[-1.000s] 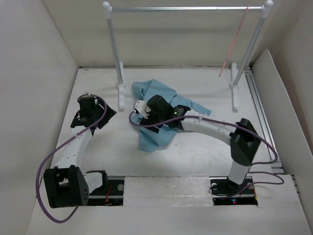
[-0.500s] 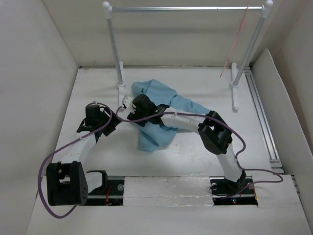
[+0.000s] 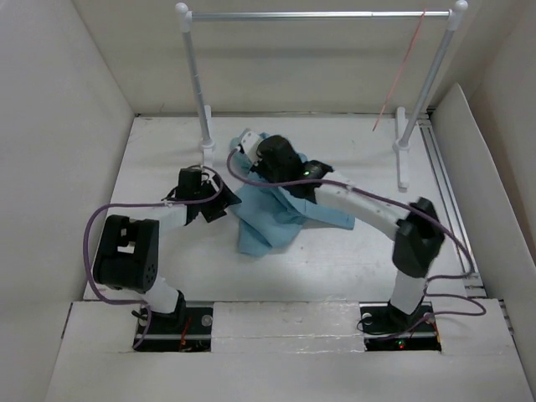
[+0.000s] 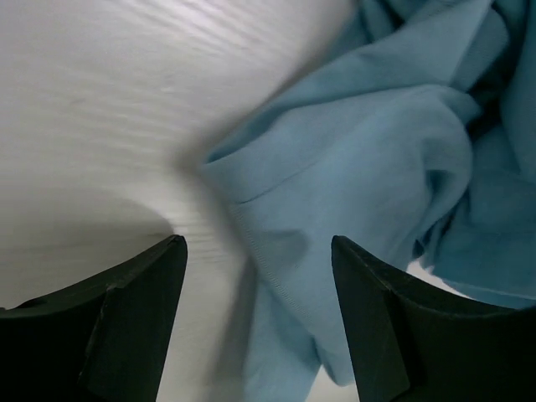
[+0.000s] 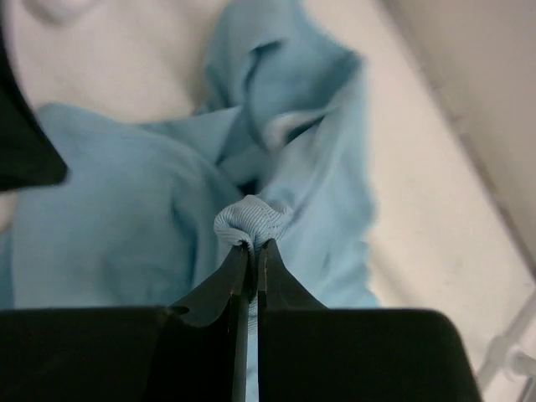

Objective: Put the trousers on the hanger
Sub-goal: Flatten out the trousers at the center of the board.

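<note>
Your right gripper [image 5: 251,245] has just clamped a fold of the trousers [image 3: 268,222] heaped on the table [image 3: 352,260], your left gripper [image 4: 258,244] arrives open and empty at their edge, so lifting toward the far-hung hanger [image 3: 402,71] can probably begin.

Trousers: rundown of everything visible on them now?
Light blue soft cloth trousers, crumpled in a loose heap on the white table near the rack's left post, not on the pink hanger. A seamed edge shows in the left wrist view. The right gripper is shut on a small ribbed fold, pinching it up. The left gripper is open over the heap's left edge; contact unclear.
</note>
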You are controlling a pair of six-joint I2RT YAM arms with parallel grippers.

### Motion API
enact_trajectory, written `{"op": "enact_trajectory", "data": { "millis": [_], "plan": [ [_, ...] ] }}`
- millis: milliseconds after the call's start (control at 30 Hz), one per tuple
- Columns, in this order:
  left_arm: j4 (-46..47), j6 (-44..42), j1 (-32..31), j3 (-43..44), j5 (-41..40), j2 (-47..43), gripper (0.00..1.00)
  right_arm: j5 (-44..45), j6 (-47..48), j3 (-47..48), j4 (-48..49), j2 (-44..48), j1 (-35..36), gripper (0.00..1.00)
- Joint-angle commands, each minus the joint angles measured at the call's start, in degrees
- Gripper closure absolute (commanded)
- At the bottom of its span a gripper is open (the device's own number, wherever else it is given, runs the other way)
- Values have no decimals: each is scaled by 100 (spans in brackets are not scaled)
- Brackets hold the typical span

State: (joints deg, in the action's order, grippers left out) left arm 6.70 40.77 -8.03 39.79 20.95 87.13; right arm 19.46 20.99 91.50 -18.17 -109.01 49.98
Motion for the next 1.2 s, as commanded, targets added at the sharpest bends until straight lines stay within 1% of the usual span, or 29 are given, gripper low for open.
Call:
{"op": "enact_trajectory", "data": {
  "millis": [0, 33, 100, 133, 200, 267, 300, 333, 367, 400, 467, 500, 533, 600, 633, 667, 700, 767, 800, 833, 867, 900, 933, 967, 1033, 1067, 1100, 1133, 1167],
  "plan": [
    [612, 166, -260, 161, 198, 242, 34, 102, 194, 228, -378, 1729, -41, 100],
    [927, 237, -260, 108, 251, 330, 33, 75, 212, 175, -536, 1969, -93, 100],
    [1114, 282, -321, 143, 374, 471, 30, -47, 186, -52, -888, 2435, -145, 100],
    [1166, 221, -374, 282, 418, 689, 30, -91, 160, -132, -977, 2881, -146, 100],
    [1036, 116, -532, 511, 323, 945, 30, -48, 55, -290, -1240, 3305, -312, 100],
    [1026, 45, -603, 767, 217, 1323, 38, -57, -16, -466, -1417, 3824, -462, 100],
    [1113, 62, -603, 784, 321, 1420, 46, -118, -16, -510, -1443, 3983, -619, 100],
    [1253, 71, -603, 854, 357, 1551, 62, -144, -16, -528, -1469, 4123, -699, 100],
    [1211, 132, -603, 916, 348, 1570, 100, -162, -16, -476, -1609, 4334, -778, 100],
    [1176, 141, -603, 969, 322, 1544, 100, -171, 1, -380, -1715, 4388, -935, 100],
    [905, 80, -603, 1048, 86, 1089, 100, -310, 80, 22, -2030, 4450, -1077, 100],
    [764, 10, -603, 1057, -307, 799, 100, -407, 106, 199, -2119, 4450, -1130, 100],
    [380, -51, -603, 1092, -528, 161, 100, -469, 124, 358, -2198, 4459, -1130, 100],
    [61, -201, -367, 1101, -976, -492, 100, -829, 151, 832, -2357, 4433, -1130, 100],
    [-193, -201, -244, 1092, -1031, -1096, 100, -978, 151, 1017, -2418, 4389, -1130, 100],
    [-378, -201, 53, 1136, -1084, -1354, 100, -1293, 142, 1210, -2558, 4328, -1130, 100],
    [-571, -219, 169, 1197, -1258, -1644, 100, -1461, 116, 1656, -2647, 4170, -1043, 100],
    [-1204, -280, 345, 1460, -1548, -2383, 100, -1900, 72, 2185, -2840, 3959, -781, 100],
    [-1397, -315, 416, 1583, -1950, -2611, 100, -2250, 11, 2762, -2858, 3819, -683, 100],
    [-1721, -368, 417, 1819, -2259, -3014, 100, -2489, -51, 3063, -2850, 3530, -613, 100],
    [-1899, -377, 417, 1961, -2453, -3166, 100, -3039, -226, 3423, -2797, 3336, -507, 100],
    [-2066, -377, 486, 2110, -2786, -3307, 100, -3358, -306, 4340, -2797, 3108, -506, 100],
    [-2372, -421, 487, 2416, -2946, -3534, 100, -3649, -411, 4906, -2823, 2583, -445, 100],
    [-2479, -482, 487, 2567, -3113, -3632, 100, -4026, -638, 5539, -2997, 2343, -445, 100],
    [-2777, -588, 487, 2988, -3465, -3860, 100, -4064, -789, 6569, -3209, 2069, -601, 100],
    [-2840, -762, 487, 3069, -3501, -3888, 100, -4021, -894, 6286, -3210, 2373, -794, 100],
    [-2919, -807, 487, 3122, -3440, -3923, 100, -3977, -965, 5639, -3036, 2741, -1405, 100],
    [-3172, -799, 487, 3131, -3370, -3949, 100, -4046, -1018, 3675, -2764, 3206, -1794, 100],
    [-3253, -808, 487, 3079, -3291, -3958, 100, -3916, -1079, 2759, -2353, 4029, -2129, 100]
  ]
}}
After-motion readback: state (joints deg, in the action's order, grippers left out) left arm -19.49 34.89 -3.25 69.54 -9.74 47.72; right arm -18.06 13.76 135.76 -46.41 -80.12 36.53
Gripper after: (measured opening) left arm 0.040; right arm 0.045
